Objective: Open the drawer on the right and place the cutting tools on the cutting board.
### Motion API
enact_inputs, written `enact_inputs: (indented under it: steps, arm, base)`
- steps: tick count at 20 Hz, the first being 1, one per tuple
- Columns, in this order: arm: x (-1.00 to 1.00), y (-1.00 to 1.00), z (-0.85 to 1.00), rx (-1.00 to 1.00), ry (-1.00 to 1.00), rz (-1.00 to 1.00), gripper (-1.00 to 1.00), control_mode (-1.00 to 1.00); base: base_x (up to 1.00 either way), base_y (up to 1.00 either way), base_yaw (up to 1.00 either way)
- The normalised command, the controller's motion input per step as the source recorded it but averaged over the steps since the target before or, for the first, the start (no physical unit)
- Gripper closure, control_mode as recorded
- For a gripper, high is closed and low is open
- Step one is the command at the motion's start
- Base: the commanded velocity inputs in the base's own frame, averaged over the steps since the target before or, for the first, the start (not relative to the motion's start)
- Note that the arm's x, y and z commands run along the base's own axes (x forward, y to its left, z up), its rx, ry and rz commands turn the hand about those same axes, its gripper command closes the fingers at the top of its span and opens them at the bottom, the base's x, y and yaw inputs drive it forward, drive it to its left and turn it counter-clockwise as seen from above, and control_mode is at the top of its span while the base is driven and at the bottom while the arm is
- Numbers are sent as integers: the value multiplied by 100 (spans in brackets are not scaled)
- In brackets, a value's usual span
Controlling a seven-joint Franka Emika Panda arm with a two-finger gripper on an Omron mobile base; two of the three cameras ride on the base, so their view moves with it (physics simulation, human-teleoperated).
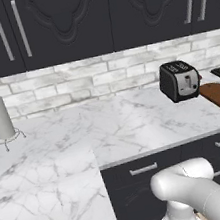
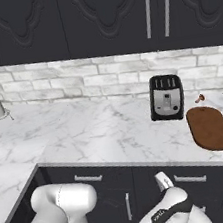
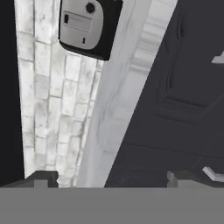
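- Right base view has the drawer shut, below the bench edge on the right, under the cutting board beside the toaster.
- Its short silver handle is the one place to take hold: a stiff, slick bar, so I'd expect a hooked grip and a straight pull.
- Hand view shows the pincer with tips spread wide, holding nothing, facing the dark fronts.
- Cutting tools presumably lie inside: small, hard, slippery.
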Motion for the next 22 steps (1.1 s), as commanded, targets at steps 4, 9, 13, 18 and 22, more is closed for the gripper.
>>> enact_inputs:
  steps: [4, 9, 13, 18, 22]
  arm:
    - [25, -20, -19, 5, 0, -11, -100, -100]
    - [28, -35, -22, 8, 2, -6, -100, -100]
    - [23, -53, -26, 11, 3, -3, -100, -100]
    - [16, -58, -29, 12, 1, 0, -100, -100]
    - [6, -52, -31, 12, 0, 0, -100, -100]
  base:
    - [0, 0, 0]
    - [0, 0, 0]
    - [0, 0, 0]
    - [0, 0, 0]
    - [0, 0, 0]
